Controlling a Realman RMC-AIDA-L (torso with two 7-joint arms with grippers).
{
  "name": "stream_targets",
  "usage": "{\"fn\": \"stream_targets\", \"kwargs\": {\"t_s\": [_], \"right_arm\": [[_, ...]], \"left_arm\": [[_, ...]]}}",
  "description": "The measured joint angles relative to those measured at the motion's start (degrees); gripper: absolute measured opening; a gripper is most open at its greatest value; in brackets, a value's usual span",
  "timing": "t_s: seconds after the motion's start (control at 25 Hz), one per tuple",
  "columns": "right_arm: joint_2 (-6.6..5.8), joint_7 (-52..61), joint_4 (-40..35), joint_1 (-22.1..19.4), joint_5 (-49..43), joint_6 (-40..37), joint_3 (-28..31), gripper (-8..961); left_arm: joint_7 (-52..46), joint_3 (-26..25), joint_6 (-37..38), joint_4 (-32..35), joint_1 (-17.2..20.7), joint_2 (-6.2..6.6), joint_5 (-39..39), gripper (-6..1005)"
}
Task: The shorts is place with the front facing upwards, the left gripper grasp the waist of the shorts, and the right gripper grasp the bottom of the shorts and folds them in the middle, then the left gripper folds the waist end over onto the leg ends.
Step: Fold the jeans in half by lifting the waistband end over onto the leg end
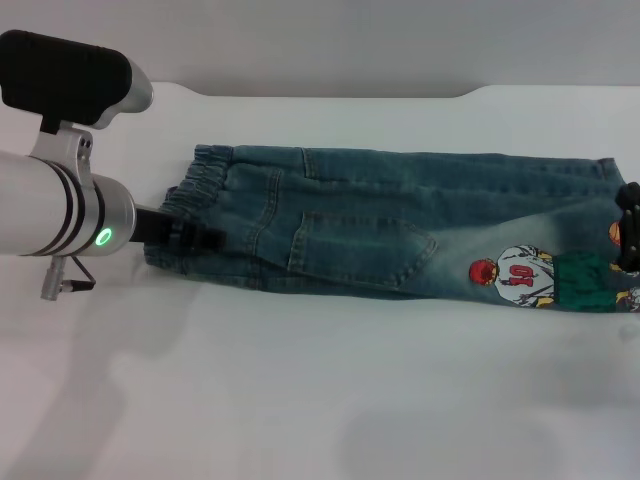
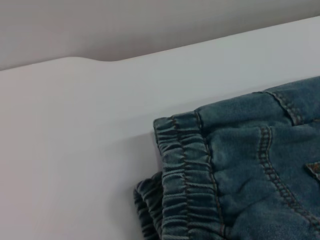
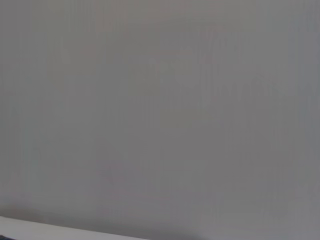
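Now the left pincer (image 1: 195,238) is gripping the waist end (image 1: 205,190) near the counter's (image 1: 300,400) left edge; it should be lifting high, carrying it squarely over the leg ends (image 1: 600,250).

The number 10 can be read on the cartoon patch (image 1: 520,277), which is sewn on the shorts (image 1: 400,220) near one leg end. No other words or numbers can be read.

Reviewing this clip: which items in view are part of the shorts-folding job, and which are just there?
Part of the job:
shorts, already folded lengthwise
waist end
leg ends
left gripper, at the waist end
right gripper, at the leg ends

Just there:
white table
grey wall
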Motion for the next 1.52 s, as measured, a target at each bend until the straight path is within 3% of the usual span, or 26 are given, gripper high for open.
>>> {"fn": "stream_targets", "kwargs": {"t_s": [1.52], "right_arm": [[0.09,-0.03,1.95,-2.11,-0.09,0.91,-3.59,5]], "left_arm": [[3.77,-0.40,3.20,3.79,-0.44,0.06,0.16,848]]}}
